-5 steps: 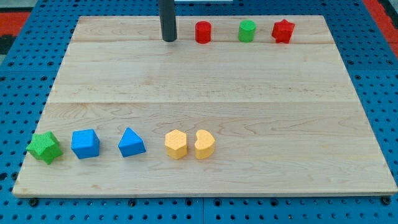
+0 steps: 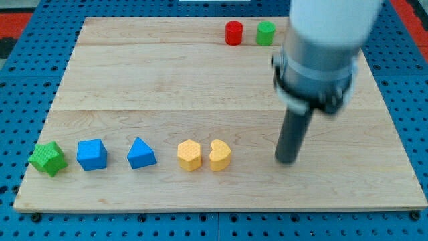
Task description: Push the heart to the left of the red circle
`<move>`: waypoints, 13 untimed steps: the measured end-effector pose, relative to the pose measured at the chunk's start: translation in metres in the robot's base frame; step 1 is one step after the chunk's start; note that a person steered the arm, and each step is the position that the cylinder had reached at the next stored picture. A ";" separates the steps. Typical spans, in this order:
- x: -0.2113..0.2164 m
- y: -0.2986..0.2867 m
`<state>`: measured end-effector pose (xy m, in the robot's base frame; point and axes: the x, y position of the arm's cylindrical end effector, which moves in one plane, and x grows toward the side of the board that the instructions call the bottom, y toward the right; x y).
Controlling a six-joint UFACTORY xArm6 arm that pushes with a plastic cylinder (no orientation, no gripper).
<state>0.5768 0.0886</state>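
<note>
My tool, a straight dark rod with nothing to open or grip, stands with my tip down on the pale wooden counter in the view's lower right part, holding nothing and touching no block. The yellow heart-shaped block lies near the tip on the view's left of it, with a clear gap of bare wood between them. Just off the heart's left side is a yellow hexagonal block. Further toward the view's left along the same bottom row sit a blue triangular block, a blue cube and a green star-shaped block at the counter's edge, each apart from its neighbour. The red cylindrical block stands at the view's top, well apart from the heart, with a green cylindrical block just beside it on the view's right. The arm's grey housing covers the top right corner of the counter.
</note>
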 end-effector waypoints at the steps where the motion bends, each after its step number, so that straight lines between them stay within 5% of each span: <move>1: 0.001 -0.084; 3: -0.166 -0.126; 6: -0.281 -0.217; 8: -0.296 -0.276; 9: -0.302 -0.201; 13: -0.340 -0.209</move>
<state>0.2371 -0.1202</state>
